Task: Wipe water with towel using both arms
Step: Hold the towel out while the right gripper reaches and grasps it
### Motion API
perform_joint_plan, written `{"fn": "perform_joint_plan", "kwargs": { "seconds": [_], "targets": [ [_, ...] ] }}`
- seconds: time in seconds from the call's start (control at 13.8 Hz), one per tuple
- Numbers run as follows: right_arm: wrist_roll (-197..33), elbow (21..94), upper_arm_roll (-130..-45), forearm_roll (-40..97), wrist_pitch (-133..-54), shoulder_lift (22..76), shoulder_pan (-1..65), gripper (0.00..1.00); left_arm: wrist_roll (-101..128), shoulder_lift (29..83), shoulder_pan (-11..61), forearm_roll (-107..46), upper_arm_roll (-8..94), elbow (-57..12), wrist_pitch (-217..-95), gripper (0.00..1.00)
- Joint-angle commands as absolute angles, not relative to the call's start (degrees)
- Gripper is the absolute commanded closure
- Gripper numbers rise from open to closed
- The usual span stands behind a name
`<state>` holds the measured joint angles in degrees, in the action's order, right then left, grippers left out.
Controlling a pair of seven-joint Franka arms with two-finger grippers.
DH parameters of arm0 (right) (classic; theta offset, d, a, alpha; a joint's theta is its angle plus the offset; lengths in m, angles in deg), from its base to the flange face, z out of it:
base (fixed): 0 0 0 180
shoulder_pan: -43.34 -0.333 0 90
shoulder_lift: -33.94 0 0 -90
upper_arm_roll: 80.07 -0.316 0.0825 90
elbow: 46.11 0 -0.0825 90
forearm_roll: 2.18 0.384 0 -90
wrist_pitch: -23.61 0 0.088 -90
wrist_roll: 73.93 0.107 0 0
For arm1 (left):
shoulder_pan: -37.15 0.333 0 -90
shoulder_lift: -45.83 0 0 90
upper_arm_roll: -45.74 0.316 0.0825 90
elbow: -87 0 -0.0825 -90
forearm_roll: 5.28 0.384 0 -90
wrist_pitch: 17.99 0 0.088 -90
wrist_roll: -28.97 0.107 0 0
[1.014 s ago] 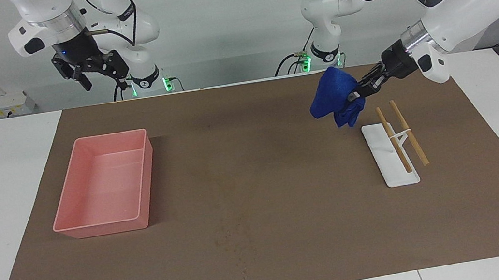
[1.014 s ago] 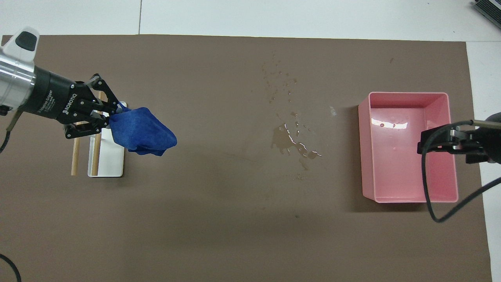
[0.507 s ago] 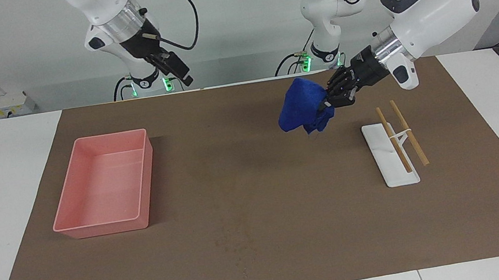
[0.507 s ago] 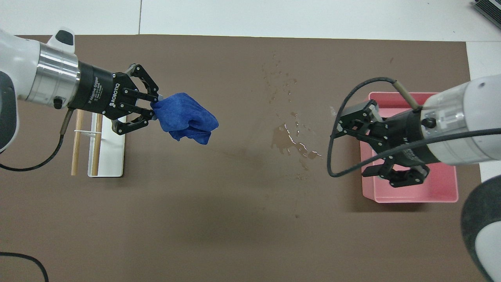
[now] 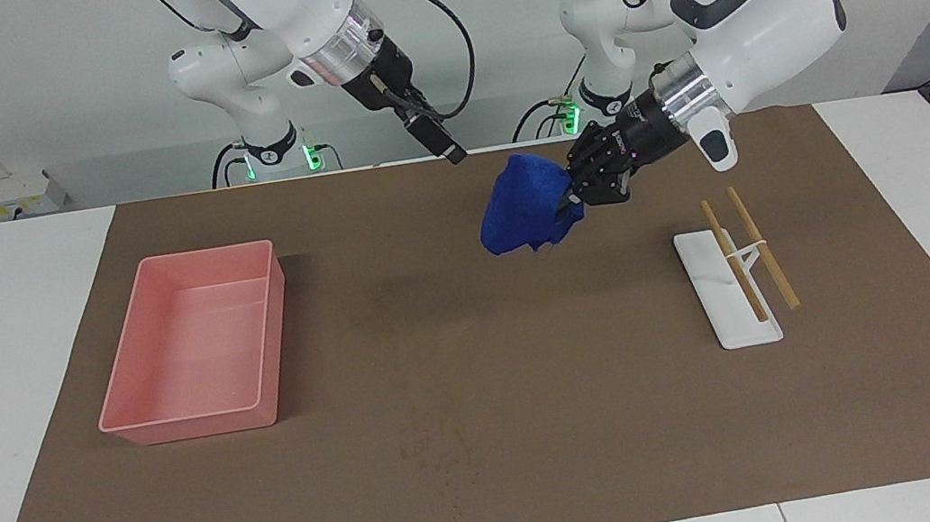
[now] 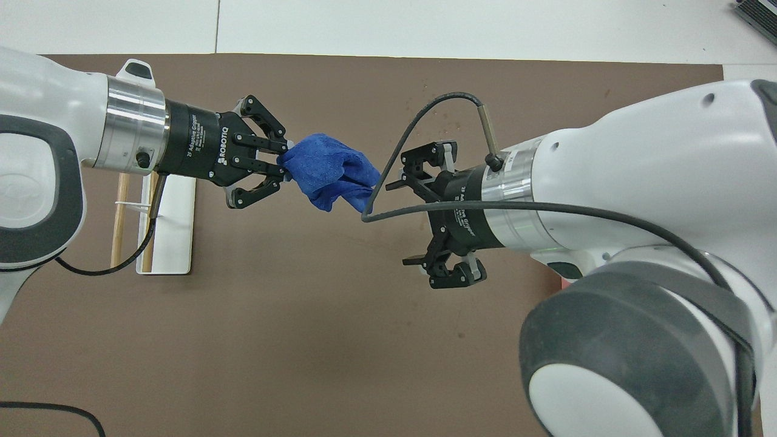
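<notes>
The royal-blue towel (image 5: pixel 523 205) hangs bunched in the air over the brown mat (image 5: pixel 495 475), between the table's middle and the left arm's end. My left gripper (image 5: pixel 572 191) is shut on one end of it; both also show in the overhead view, gripper (image 6: pixel 285 170) and towel (image 6: pixel 331 173). My right gripper (image 6: pixel 405 221) is open and raised beside the towel's free end, a small gap apart from it; it also shows in the facing view (image 5: pixel 447 147). The right arm hides the water in the overhead view.
A pink tray (image 5: pixel 205 421) stands on the mat toward the right arm's end. A white stand (image 5: pixel 722 311) with two wooden sticks (image 5: pixel 761 247) lies toward the left arm's end, and shows in the overhead view (image 6: pixel 173 243). Faint specks (image 5: pixel 432 448) mark the mat.
My left gripper has carried the towel from over the white stand toward the table's middle. My right arm has swung from over the pink tray to beside the towel.
</notes>
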<state>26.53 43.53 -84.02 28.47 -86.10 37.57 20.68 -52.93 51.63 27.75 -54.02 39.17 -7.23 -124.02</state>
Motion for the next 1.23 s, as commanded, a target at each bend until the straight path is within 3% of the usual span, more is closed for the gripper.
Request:
{"fn": "perform_joint_plan", "kwargs": {
  "seconds": [0.0, 0.36, 0.8, 0.87, 1.01, 1.09, 1.16],
  "targets": [
    [34.8, 43.0, -83.9, 30.3, -90.2, 38.9, 20.7, 0.08, -53.8, 47.9, 26.9, -55.5, 39.5, -10.1, -124.6, 1.0],
    [47.0, 43.0, -83.9, 30.2, -95.7, 39.4, 20.6, 0.12, -53.5, 46.6, 26.3, -57.0, 39.4, -10.2, -122.5, 1.0],
    [51.1, 46.6, -83.9, 30.0, -98.9, 38.4, 15.1, 0.19, -53.6, 46.5, 23.0, -57.7, 39.4, -11.3, -126.6, 1.0],
    [50.6, 46.8, -83.9, 29.9, -98.9, 38.2, 15.0, 0.31, -53.7, 46.4, 23.0, -58.3, 39.4, -11.3, -126.4, 1.0],
    [50.4, 46.6, -83.8, 29.9, -99.5, 38.5, 15.9, 0.91, -53.6, 46.1, 23.7, -59.2, 39.4, -11.2, -124.0, 1.0],
    [50.1, 46.4, -83.8, 29.6, -99.8, 38.6, 16.1, 1.0, -53.4, 45.8, 24.1, -59.4, 39.5, -11.0, -122.6, 1.0],
    [49.0, 46.1, -83.8, 29.4, -99.8, 38.8, 16.1, 1.0, -53.4, 45.7, 24.3, -59.4, 39.6, -10.9, -122.1, 1.0]
  ]
}}
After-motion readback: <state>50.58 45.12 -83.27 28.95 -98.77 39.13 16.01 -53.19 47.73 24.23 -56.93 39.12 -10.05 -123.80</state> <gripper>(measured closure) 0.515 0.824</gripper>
